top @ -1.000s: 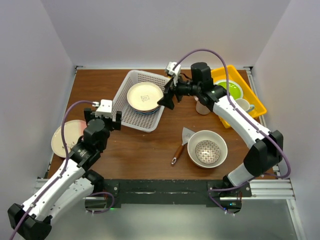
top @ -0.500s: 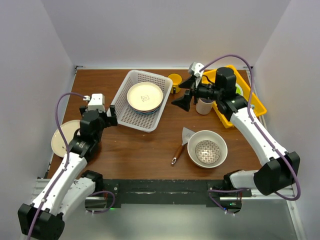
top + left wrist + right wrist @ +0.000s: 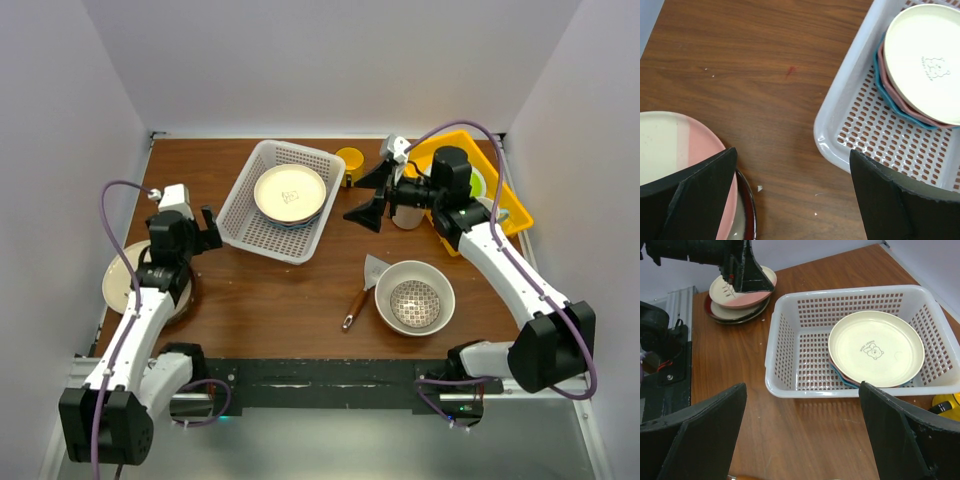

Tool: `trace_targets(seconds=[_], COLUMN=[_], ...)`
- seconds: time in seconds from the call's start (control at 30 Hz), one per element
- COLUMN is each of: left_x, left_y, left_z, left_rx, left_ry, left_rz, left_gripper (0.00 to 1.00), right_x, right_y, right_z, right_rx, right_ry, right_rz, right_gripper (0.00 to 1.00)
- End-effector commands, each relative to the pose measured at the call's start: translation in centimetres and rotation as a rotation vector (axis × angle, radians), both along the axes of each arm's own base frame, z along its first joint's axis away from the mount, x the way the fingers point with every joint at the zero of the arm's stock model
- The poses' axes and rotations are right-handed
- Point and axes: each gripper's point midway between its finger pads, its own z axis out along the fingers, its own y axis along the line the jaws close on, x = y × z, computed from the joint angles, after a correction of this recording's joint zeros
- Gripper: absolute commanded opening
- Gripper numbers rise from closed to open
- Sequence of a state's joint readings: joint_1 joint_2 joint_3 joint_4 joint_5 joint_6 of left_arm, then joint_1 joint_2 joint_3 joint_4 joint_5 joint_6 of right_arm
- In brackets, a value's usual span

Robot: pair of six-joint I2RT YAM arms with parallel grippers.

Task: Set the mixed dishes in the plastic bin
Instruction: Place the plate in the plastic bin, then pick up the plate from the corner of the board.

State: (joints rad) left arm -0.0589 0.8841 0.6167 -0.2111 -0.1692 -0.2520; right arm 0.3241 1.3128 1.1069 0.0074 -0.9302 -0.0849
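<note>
Plastic bin (image 3: 262, 235): three plates stacked inside, cream plate (image 3: 290, 193) on top.
Left gripper (image 3: 792, 152) gapes wide, empty, left of bin beside plate stack (image 3: 128, 275). Right gripper (image 3: 802, 385) wide, empty, right of bin. Cream bowl (image 3: 414, 297) sits well right of bin.

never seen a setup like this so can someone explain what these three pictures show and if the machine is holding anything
Two robot arms are bolted to a table, each ending in two fingers. The top view looks down from above; the other two come from cameras on the wrists, so the dark wedges there are fingers. On the table: a white bin with plates stacked inside, more plates at the left, a bowl, a spatula, a yellow mug, a cream mug and a yellow tray. The left fingers and right fingers are open and hold nothing.
</note>
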Motion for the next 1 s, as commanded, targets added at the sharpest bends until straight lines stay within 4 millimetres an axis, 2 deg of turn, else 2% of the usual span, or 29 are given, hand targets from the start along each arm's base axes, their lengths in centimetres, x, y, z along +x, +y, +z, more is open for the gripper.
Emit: trace_targets(seconds=[0.0, 0.07, 0.1, 0.43, 0.5, 0.53, 0.63, 0.83, 0.97], left_x=[1.2, 1.3, 1.4, 1.0, 0.9, 0.7, 0.5, 0.1, -0.3], left_y=[1.1, 1.6, 2.6, 5.7, 5.9, 6.1, 6.4, 6.6, 7.1], left_z=[1.0, 0.4, -0.1, -3.3, -4.1, -4.5, -5.5, -6.6, -7.2], left_rx=[-0.037, -0.029, -0.027, 0.074, 0.088, 0.100, 0.115, 0.142, 0.165], left_ry=[-0.017, 0.006, 0.027, 0.182, 0.221, 0.238, 0.292, 0.334, 0.379], left_rz=[0.045, 0.067, 0.105, 0.244, 0.251, 0.260, 0.272, 0.289, 0.342], left_gripper=[1.00, 1.00, 0.99, 0.76, 0.72, 0.65, 0.55, 0.43, 0.42], right_x=[-0.9, -1.1, -1.1, -1.5, -1.5, -1.5, -1.4, -1.4, -1.3], right_y=[-0.1, 0.0, 0.0, 0.2, 0.1, 0.1, 0.1, 0.2, 0.2], right_z=[2.4, 2.3, 2.2, 2.1, 2.0, 2.0, 1.9, 1.8, 1.7], right_rx=[0.044, 0.045, 0.046, 0.052, 0.051, 0.052, 0.051, 0.050, 0.048], right_ry=[-0.082, -0.079, -0.077, -0.066, -0.061, -0.063, -0.058, -0.057, -0.053], right_rz=[0.031, 0.041, 0.044, 0.066, 0.066, 0.066, 0.067, 0.066, 0.061], right_gripper=[0.98, 0.98, 0.98, 0.98, 0.98, 0.98, 0.98, 0.98, 0.98])
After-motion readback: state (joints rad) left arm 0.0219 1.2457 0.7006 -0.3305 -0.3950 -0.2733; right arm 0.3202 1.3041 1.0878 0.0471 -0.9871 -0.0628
